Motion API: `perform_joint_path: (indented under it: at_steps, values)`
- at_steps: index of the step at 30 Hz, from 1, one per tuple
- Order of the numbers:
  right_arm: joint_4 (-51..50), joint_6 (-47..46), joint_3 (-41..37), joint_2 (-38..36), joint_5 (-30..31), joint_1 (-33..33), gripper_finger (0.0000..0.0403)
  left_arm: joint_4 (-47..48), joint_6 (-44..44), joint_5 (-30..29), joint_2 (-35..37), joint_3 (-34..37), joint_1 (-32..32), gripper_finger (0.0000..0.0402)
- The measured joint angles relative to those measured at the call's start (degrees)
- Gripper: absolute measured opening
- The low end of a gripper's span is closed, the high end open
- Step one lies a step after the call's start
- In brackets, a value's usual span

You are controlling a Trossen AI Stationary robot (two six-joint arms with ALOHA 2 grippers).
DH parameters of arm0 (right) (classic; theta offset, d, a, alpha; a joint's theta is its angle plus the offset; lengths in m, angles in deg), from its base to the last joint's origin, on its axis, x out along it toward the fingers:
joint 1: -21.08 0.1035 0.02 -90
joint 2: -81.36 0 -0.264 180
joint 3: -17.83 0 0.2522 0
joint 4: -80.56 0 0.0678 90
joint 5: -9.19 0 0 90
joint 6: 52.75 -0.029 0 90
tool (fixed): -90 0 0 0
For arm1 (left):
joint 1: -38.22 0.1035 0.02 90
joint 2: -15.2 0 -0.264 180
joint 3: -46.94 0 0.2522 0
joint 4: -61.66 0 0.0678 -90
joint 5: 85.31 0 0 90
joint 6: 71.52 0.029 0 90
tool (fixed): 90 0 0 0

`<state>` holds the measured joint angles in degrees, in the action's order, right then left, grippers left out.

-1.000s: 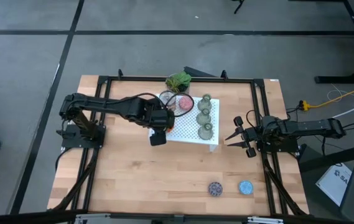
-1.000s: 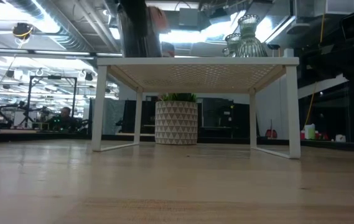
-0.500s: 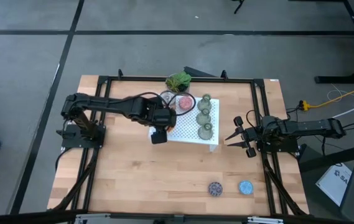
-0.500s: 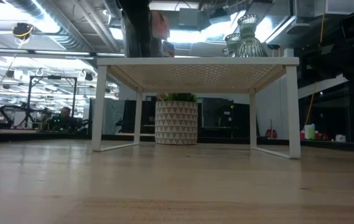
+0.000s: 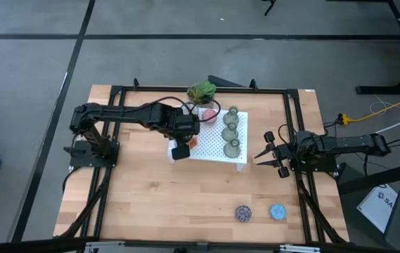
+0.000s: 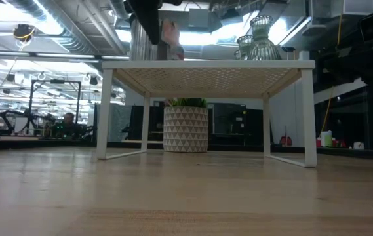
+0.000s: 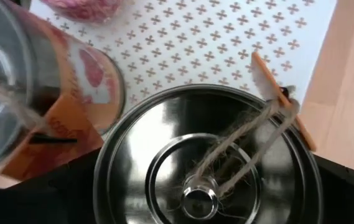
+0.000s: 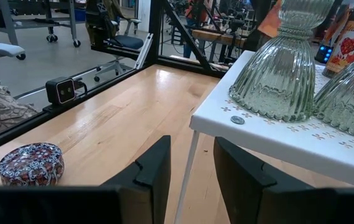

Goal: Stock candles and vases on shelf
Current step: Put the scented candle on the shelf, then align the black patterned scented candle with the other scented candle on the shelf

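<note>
Since a second ago, the left gripper (image 5: 180,150) slid toward 12 o'clock over the shelf (image 5: 216,150). Low down, vases (image 6: 259,40) stood at 1 o'clock. Up close, it was open over a silver candle (image 7: 204,162). The right gripper (image 5: 268,157) waited, fingers apart.

Only the letters "SA" are showing as readable text, printed on a white box (image 5: 381,200) sitting on the floor right of the counter (image 5: 150,197)

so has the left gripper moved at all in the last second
Yes. In the high view the left gripper has drifted slightly toward the potted plant, along the shelf's left edge. The right gripper waits beside the shelf.
</note>
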<state>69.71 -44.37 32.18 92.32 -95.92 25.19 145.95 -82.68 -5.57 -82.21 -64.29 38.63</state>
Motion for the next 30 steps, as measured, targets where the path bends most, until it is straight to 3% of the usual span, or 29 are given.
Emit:
perform_joint_path:
  at_steps: [11, 16, 25, 30]
  values:
    - [0.0, 0.0, -0.01, 0.0, -0.01, 0.01, 0.0124, 0.51, 0.0, -4.17, 2.39, -1.01, 0.63, 0.0397]
    - [0.0, 0.0, 0.0, 0.0, 0.0, -0.01, 0.0124, 0.33, 1.51, -5.1, 2.65, -5.34, 0.34, 0.0397]
    - [0.0, 0.0, 0.01, 0.0, -0.02, 0.01, 0.0124, -0.18, 4.46, -13.04, 2.67, -14.19, -2.49, 0.0397]
    - [0.0, 0.0, -0.01, 0.0, -0.01, 0.0, 0.0124, -4.42, 4.62, -16.55, 2.65, -15.39, -5.48, 0.0397]
